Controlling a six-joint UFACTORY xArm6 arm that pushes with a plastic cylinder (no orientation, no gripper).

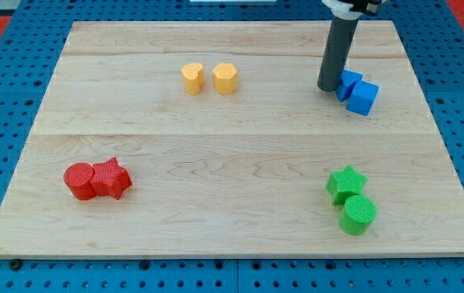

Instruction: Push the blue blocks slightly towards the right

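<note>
Two blue blocks sit at the view's upper right: a blue cube (365, 97) and a second blue block (348, 84) just to its upper left, touching it. Its shape is partly hidden by the rod. My tip (328, 87) rests on the board right against the left side of that second blue block. The dark rod rises from there to the view's top edge.
Two yellow blocks (192, 78) (225, 77) sit side by side at upper centre. A red cylinder (78, 181) and a red star (111, 178) touch at lower left. A green star (346, 183) and a green cylinder (358, 215) touch at lower right. The wooden board (232, 163) ends near the blue blocks on the right.
</note>
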